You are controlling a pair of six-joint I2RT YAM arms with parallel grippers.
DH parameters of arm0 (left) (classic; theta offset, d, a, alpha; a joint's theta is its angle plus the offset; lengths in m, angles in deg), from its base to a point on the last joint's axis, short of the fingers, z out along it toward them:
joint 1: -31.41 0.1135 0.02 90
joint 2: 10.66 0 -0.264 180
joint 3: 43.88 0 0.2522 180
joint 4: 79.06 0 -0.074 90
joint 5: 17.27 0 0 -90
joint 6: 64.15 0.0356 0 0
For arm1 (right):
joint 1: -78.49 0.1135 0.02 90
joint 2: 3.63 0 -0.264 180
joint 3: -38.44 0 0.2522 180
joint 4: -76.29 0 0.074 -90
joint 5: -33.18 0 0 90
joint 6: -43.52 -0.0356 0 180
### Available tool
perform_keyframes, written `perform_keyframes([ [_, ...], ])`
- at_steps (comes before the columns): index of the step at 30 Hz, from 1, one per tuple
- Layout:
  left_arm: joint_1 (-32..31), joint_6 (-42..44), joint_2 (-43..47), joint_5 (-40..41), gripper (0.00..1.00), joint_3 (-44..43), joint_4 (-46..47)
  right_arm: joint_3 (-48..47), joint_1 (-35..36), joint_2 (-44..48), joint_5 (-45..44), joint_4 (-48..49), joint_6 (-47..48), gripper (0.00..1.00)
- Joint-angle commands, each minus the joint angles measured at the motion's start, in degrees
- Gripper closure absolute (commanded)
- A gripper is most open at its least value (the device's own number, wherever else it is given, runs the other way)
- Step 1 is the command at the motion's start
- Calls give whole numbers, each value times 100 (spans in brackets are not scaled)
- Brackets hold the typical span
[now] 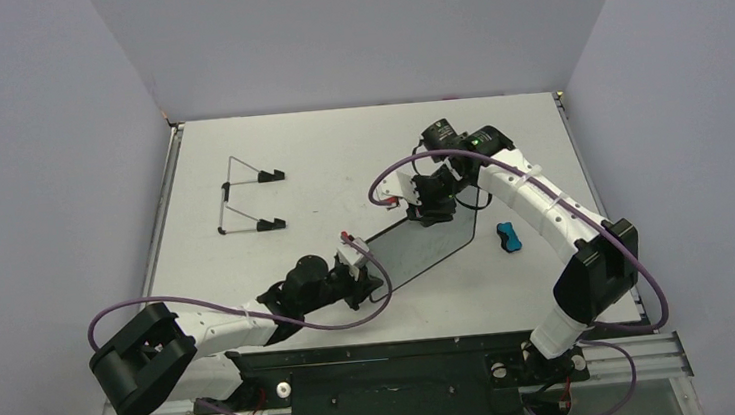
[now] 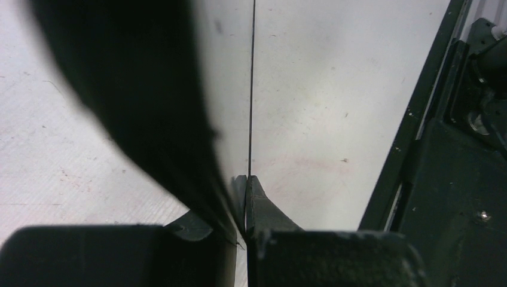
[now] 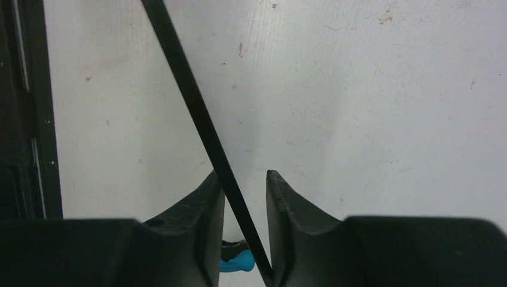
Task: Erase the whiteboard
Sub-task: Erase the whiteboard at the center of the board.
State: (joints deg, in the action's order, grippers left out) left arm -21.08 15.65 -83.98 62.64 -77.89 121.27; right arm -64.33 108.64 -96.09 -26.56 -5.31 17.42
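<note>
The whiteboard [image 1: 422, 248] is held off the table between both arms, its face grey with reflections in the top view. My left gripper [image 1: 364, 268] is shut on its near corner; in the left wrist view the board [image 2: 233, 72] runs edge-on straight out from the closed fingertips [image 2: 247, 179]. My right gripper [image 1: 434, 207] is at the far edge. In the right wrist view the board's black rim [image 3: 191, 101] crosses slantwise between the jaws [image 3: 245, 176], touching the left fingertip and the root of the right finger. The jaws stand narrowly apart, closing on it.
A blue-and-black eraser [image 1: 510, 237] lies on the table right of the board, and it peeks out below the right fingers [image 3: 236, 261]. A wire stand with black feet [image 1: 248, 206] sits at the far left. A dark rail [image 2: 412, 149] borders the table's near edge.
</note>
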Motion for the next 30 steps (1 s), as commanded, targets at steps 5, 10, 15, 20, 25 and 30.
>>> perform_keyframes([
  [5,80,-264,215,-210,86,137,1145,-75,43,56,-160,-242,131,100],
  [10,321,-218,478,-622,75,828,2600,-54,41,47,-78,-335,166,100],
  [15,580,51,514,-1051,67,893,3220,-85,43,-16,44,-442,220,100],
  [20,660,1,312,-1603,61,655,3723,-99,43,-58,72,-477,211,100],
  [25,679,43,-3,-2012,61,269,3586,-113,51,-70,97,-511,220,100],
  [30,769,-73,-584,-2252,68,161,3973,-140,52,-86,174,-546,245,100],
])
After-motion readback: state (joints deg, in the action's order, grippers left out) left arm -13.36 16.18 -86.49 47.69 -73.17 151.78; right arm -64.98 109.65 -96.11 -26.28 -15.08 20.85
